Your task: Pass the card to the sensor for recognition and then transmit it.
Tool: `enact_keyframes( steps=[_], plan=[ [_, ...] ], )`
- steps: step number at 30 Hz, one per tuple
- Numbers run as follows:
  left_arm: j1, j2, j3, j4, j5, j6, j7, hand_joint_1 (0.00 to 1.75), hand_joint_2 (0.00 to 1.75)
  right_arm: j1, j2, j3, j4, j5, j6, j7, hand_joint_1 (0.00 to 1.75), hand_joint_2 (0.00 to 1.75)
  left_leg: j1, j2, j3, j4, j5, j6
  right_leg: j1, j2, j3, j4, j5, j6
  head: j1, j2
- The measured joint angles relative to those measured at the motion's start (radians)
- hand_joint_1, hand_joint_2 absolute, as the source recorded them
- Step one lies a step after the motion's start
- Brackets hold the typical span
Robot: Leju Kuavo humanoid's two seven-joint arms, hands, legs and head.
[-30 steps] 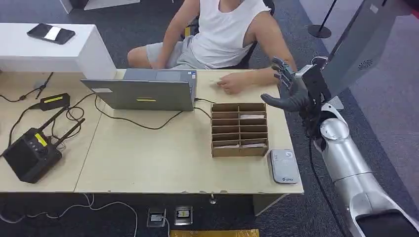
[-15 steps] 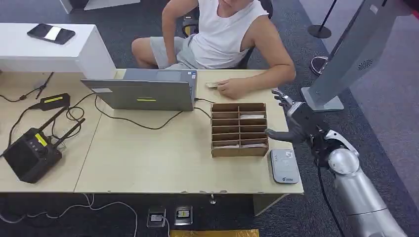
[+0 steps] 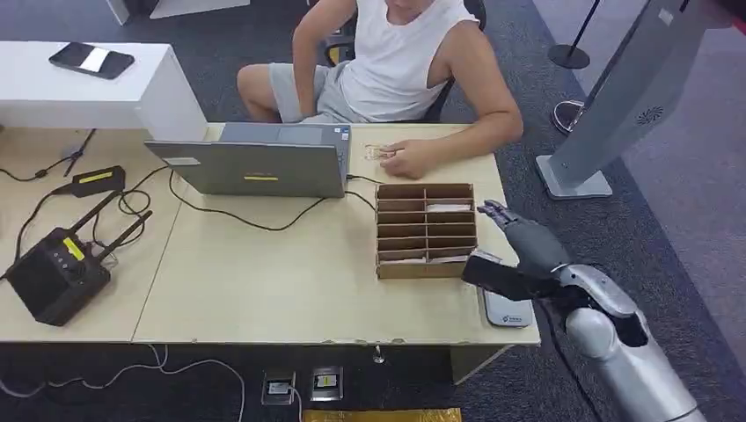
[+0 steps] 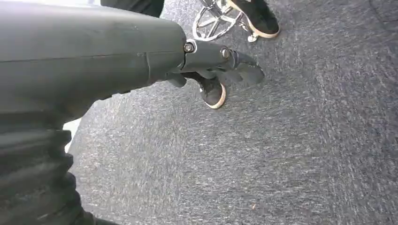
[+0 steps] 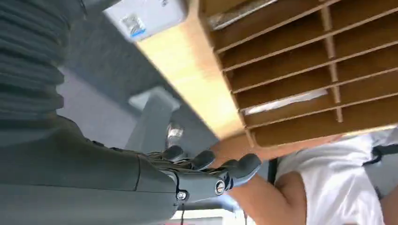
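My right hand (image 3: 521, 253) hovers with fingers spread and nothing in it at the table's right edge, beside the cardboard card organiser (image 3: 427, 230) and over the grey sensor pad (image 3: 508, 309). Its black wrist camera housing covers part of the pad. White cards (image 3: 449, 208) lie in some organiser slots. Beyond the organiser, a seated person's hand (image 3: 415, 158) rests on a card (image 3: 378, 151) on the table. The right wrist view shows the bare fingers (image 5: 211, 164) beside the organiser (image 5: 305, 70) and the pad (image 5: 145, 16). My left hand (image 4: 220, 61) hangs over grey carpet, holding nothing.
An open laptop (image 3: 264, 158) with trailing cables sits mid-table. A black antenna device (image 3: 57, 268) is at the left. A grey kiosk stand (image 3: 607, 105) rises to the right of the table. A white counter (image 3: 158, 88) holding a phone stands at the back left.
My right hand has come down from near the person's hand to low over the sensor pad at the table's right edge. The person now keeps a card under their hand.
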Motion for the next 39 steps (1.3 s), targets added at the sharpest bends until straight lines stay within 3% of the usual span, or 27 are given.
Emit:
enact_keyframes(
  steps=[5, 11, 14, 25, 39],
  plan=[
    [0.0, -0.001, 0.007, 0.0, 0.014, 0.006, 0.003, 0.0, 1.75, 0.024, 0.003, 0.052, -0.039, 0.184, -0.094, 0.051, 0.0, 1.75, 0.0, 0.0, 0.0, 0.0, 0.0, 0.0, 0.0, 0.0, 0.0, 0.0, 0.0, 0.0, 0.0, 0.0],
    [-0.001, -0.001, 0.023, 0.0, 0.018, 0.012, 0.003, 0.0, 1.75, 0.059, 0.027, 0.095, -0.047, 0.276, -0.187, 0.073, 0.0, 1.75, 0.0, 0.0, 0.0, 0.0, 0.0, 0.0, 0.0, 0.0, 0.0, 0.0, 0.0, 0.0, 0.0, 0.0],
    [-0.001, -0.002, 0.025, 0.0, 0.017, 0.013, 0.003, 0.0, 1.75, 0.064, 0.046, 0.107, -0.04, 0.287, -0.227, 0.067, 0.0, 1.75, 0.0, 0.0, 0.0, 0.0, 0.0, 0.0, 0.0, 0.0, 0.0, 0.0, 0.0, 0.0, 0.0, 0.0],
    [-0.002, -0.008, 0.03, 0.0, 0.006, 0.014, 0.006, 0.0, 1.75, 0.07, 0.115, 0.159, 0.037, 0.252, -0.268, 0.046, 0.0, 1.75, 0.0, 0.0, 0.0, 0.0, 0.0, 0.0, 0.0, 0.0, 0.0, 0.0, 0.0, 0.0, 0.0, 0.0],
    [-0.002, -0.009, 0.03, 0.0, -0.014, 0.013, 0.003, 0.0, 1.75, 0.018, 0.136, 0.172, 0.157, 0.21, -0.339, 0.039, 0.0, 1.75, 0.0, 0.0, 0.0, 0.0, 0.0, 0.0, 0.0, 0.0, 0.0, 0.0, 0.0, 0.0, 0.0, 0.0]
  ],
)
